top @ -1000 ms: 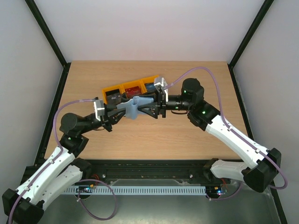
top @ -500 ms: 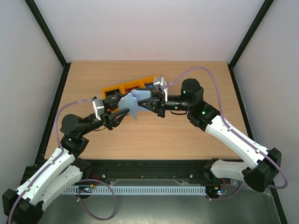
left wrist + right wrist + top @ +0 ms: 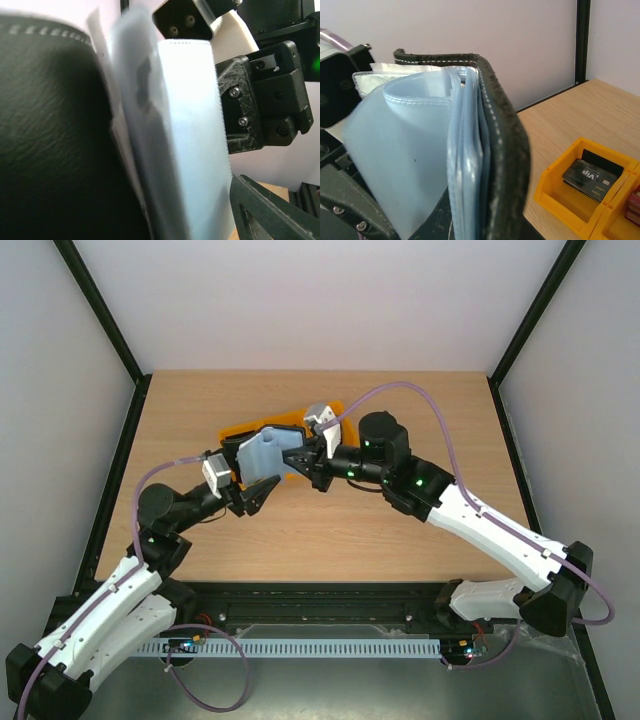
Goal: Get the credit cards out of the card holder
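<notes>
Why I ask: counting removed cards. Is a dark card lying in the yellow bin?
Yes, the right wrist view shows a dark card lying flat inside a compartment of the yellow bin.

bins: yellow plastic bins (image 3: 555,192) side by side on the table, set at a slant in the overhead view and mostly hidden there | table: light wood top (image 3: 420,410) | walls: plain white (image 3: 320,300) on three sides | frame: black posts (image 3: 103,310) rising from both far corners
</notes>
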You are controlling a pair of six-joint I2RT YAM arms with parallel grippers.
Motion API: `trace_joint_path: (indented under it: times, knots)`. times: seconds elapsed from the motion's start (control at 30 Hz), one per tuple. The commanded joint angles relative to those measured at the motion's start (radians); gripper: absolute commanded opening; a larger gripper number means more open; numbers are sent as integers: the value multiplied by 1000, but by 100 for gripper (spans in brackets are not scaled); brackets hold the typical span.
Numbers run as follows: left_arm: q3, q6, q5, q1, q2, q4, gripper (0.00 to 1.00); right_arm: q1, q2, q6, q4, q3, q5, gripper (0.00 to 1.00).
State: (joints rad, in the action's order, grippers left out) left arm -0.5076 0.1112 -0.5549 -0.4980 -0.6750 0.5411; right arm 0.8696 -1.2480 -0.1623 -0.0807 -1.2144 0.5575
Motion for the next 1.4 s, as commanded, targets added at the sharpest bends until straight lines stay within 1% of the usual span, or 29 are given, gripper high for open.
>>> trace_joint_path:
  times: [0.0, 0.03, 0.17, 0.2, 0.23, 0.27, 0.3, 0.37, 0.4, 0.47, 0.57, 0.67, 0.83, 0.97, 1.2, 1.37]
  knots:
    - [17, -29, 16, -5, 6, 0, 69, 17, -5, 46, -27, -56, -21, 2]
    - [18, -30, 14, -4, 7, -2, 61, 16, 1, 46, -24, -56, -5, 2]
    - [26, -8, 13, -5, 14, 6, 18, 16, 27, 61, -13, -47, 18, 2]
    - [28, 4, 13, -4, 16, 15, 8, 16, 33, 68, -21, -48, 10, 2]
    - [30, 16, 7, -4, 19, 25, 4, 14, 40, 78, -33, -47, 8, 3]
    - [30, 26, -1, -1, 21, 33, 3, 13, 50, 90, -43, -47, 9, 8]
    - [33, 36, -12, 0, 22, 38, 3, 9, 61, 102, -52, -44, 15, 19]
    - [35, 63, -31, 6, 26, 48, 3, -4, 88, 128, -69, -32, 24, 35]
    - [35, 81, -35, 10, 28, 55, 3, -23, 102, 140, -75, -23, 31, 40]
    - [35, 109, -44, 16, 31, 69, 3, -67, 125, 146, -83, -6, 69, 45]
    - [31, 119, -54, 19, 35, 74, 3, -122, 148, 145, -84, 17, 121, 46]
    - [29, 120, -63, 19, 38, 75, 3, -145, 160, 158, -113, 22, 127, 47]
    - [26, 107, -82, 19, 39, 78, 3, -149, 151, 161, -130, 22, 134, 49]
    - [24, 100, -100, 19, 39, 84, 3, -151, 138, 159, -130, 16, 99, 49]
    - [14, 22, -169, 19, 44, 87, 3, -155, 108, 182, -168, -10, 80, 51]
    - [9, -14, -189, 19, 43, 82, 3, -155, 121, 201, -179, -11, 84, 52]
